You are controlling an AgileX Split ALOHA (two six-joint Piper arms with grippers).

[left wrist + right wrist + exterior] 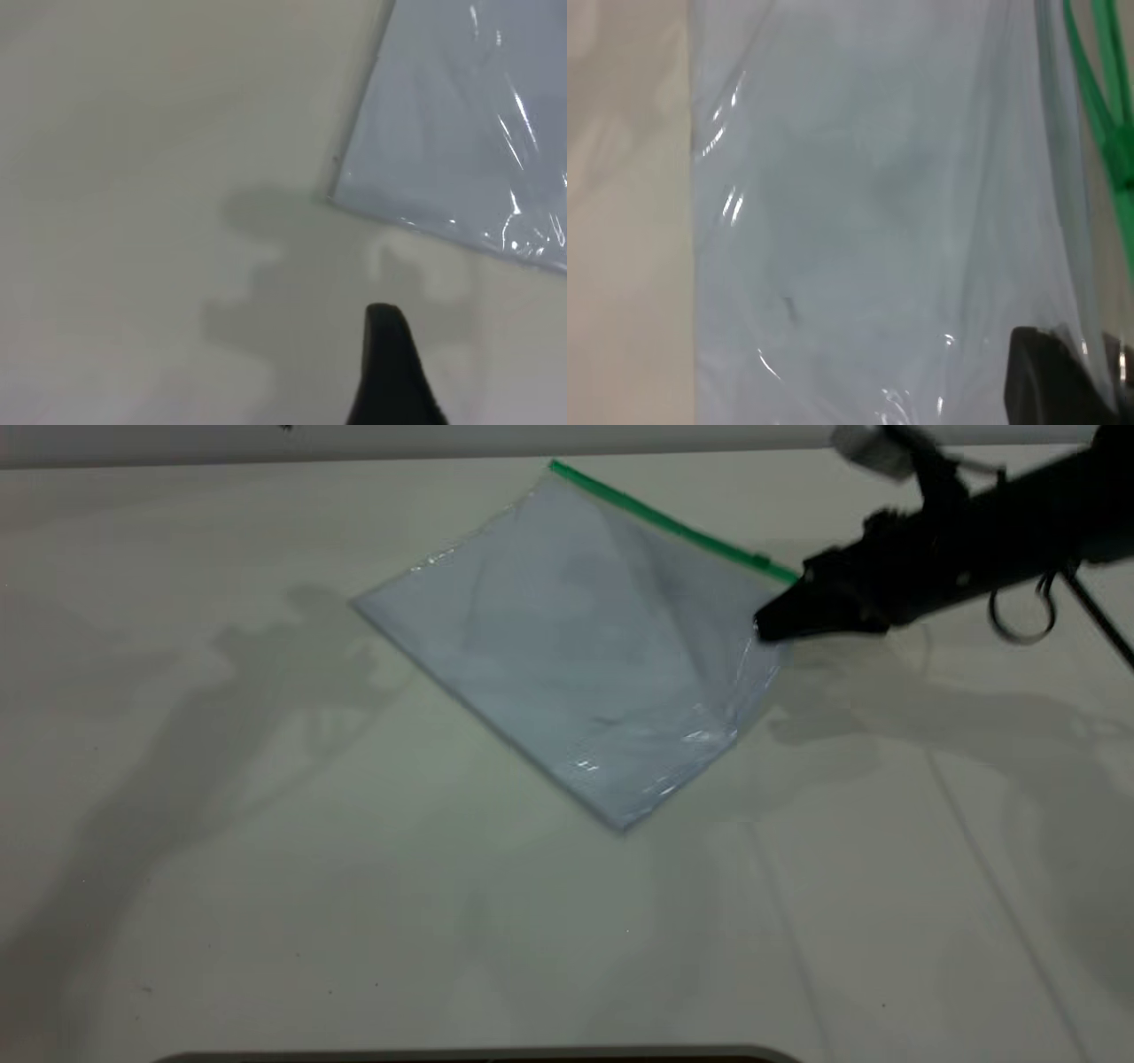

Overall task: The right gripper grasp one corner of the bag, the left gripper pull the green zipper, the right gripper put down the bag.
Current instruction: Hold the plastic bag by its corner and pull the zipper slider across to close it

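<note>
There — right claw point(769, 625) clamped on the bag point(567, 646) corner beside the green zipper point(660, 516) — left claw wide open.

Soft even overhead light, broad arm shadows pooling on the worktop point(266, 921), small glare streaks on the bag point(567, 655), both wrist views soft, perhaps motion-blurred.

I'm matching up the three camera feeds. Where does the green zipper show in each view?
Exterior view: the green zipper runs along the bag's far edge, ending by the right gripper.
Left wrist view: not in it; only a bag corner.
Right wrist view: green strip at the picture's edge.
Shared landmark: the bag.
</note>
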